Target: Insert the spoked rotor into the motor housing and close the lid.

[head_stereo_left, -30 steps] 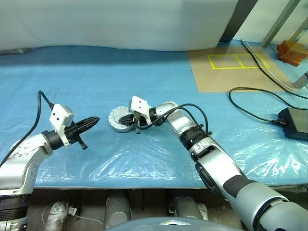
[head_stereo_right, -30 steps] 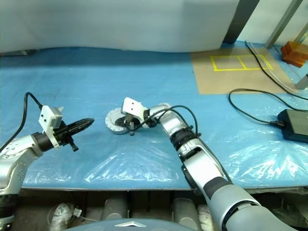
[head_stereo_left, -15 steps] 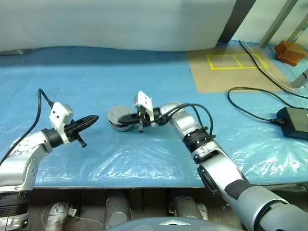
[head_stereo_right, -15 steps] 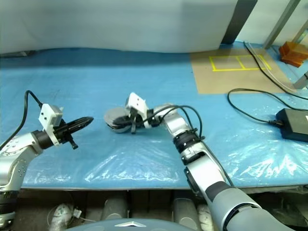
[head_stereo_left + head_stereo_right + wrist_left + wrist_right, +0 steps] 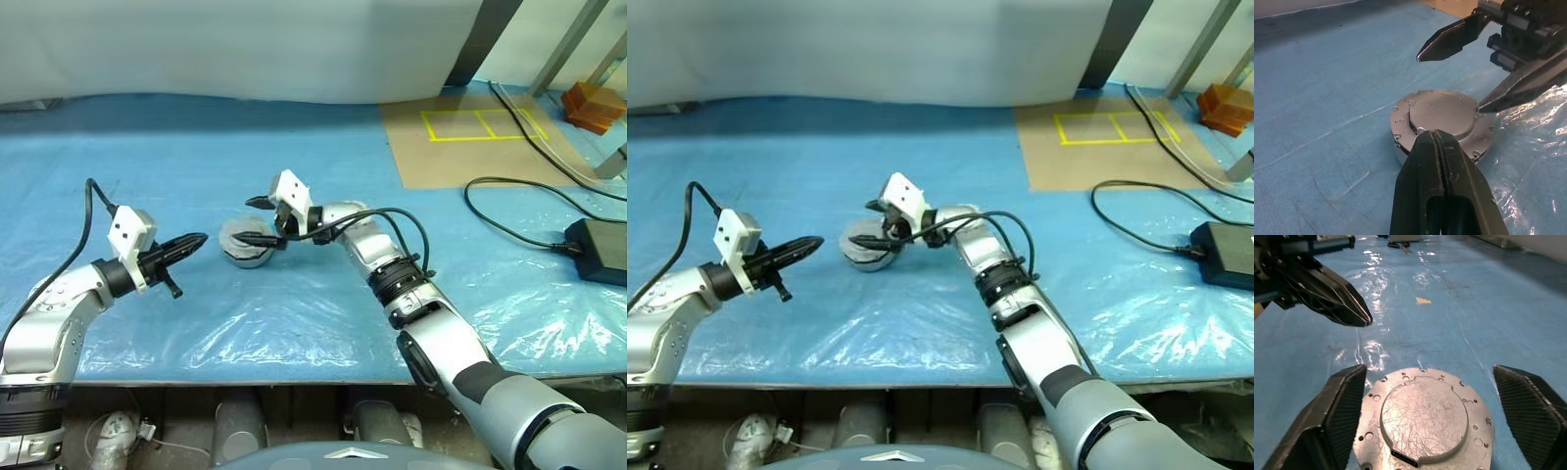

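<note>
The lid (image 5: 1422, 423), a flat silver disc with a raised round centre and small holes round its rim, lies on top of the motor housing (image 5: 245, 258) in the middle of the blue table. The spoked rotor is hidden. My right gripper (image 5: 256, 219) reaches in from the right and stands open, one finger beyond the lid's far edge and one above the lid, with nothing held. My left gripper (image 5: 199, 239) is shut and empty, a short way left of the housing, pointing at it. The left wrist view shows its closed tip (image 5: 1432, 135) just short of the lid (image 5: 1442, 115).
A clear crinkled plastic sheet (image 5: 294, 323) covers the blue table (image 5: 147, 147) near its front edge. At the right lie a black power brick (image 5: 598, 250) and black cables (image 5: 509, 211). A brown board with yellow taped squares (image 5: 480, 125) lies at the back right.
My right gripper was shut at the lid; it has opened and lifted a little, leaving the lid flat on the housing. The left arm has kept still.
</note>
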